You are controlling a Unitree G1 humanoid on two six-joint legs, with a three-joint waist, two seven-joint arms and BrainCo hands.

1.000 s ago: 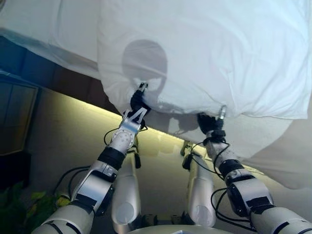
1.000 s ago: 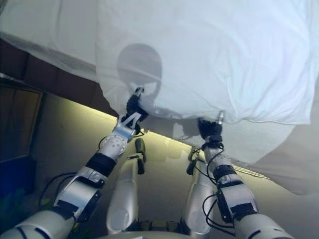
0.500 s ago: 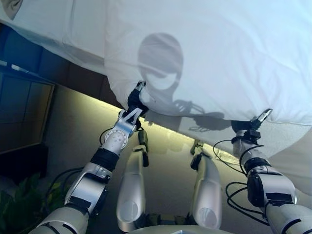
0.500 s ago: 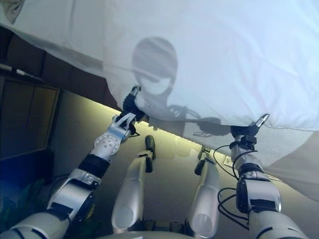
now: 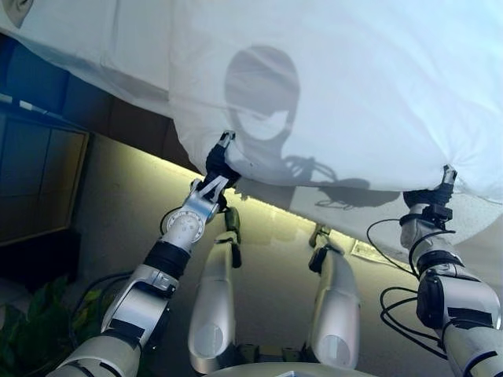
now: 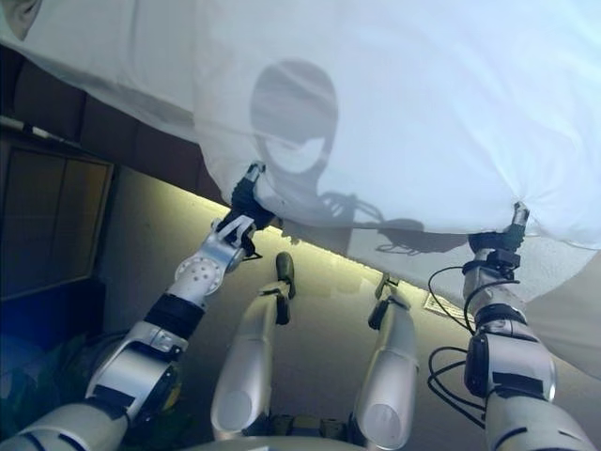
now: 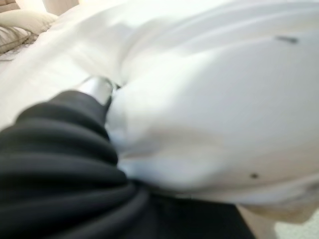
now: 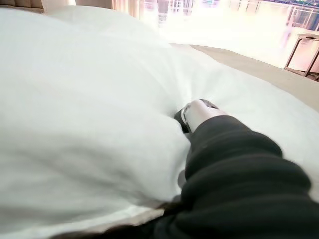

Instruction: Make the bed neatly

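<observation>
A white duvet (image 5: pixel 354 94) lies over the bed and fills the upper part of the eye views. My left hand (image 5: pixel 218 162) is shut on the duvet's near edge at its left corner. My right hand (image 5: pixel 431 198) is closing on the same edge far to the right. In the left wrist view a silver finger (image 7: pixel 97 89) is buried in bunched white cloth (image 7: pixel 209 114). In the right wrist view a finger (image 8: pixel 199 110) is likewise sunk in the cloth (image 8: pixel 84 114). The edge between my hands hangs in a shallow curve.
A white sheet (image 5: pixel 94 39) hangs over the dark bed base (image 5: pixel 55 90) at the left. A lit strip runs along the floor (image 5: pixel 118 196) under the bed. A green plant (image 5: pixel 31 322) stands at the lower left. Pillows (image 7: pixel 20 25) show far off in the left wrist view.
My right hand has moved well to the right along the duvet's edge and is closing on a new hold. My left hand has kept its hold in place. The view shifted slightly.
</observation>
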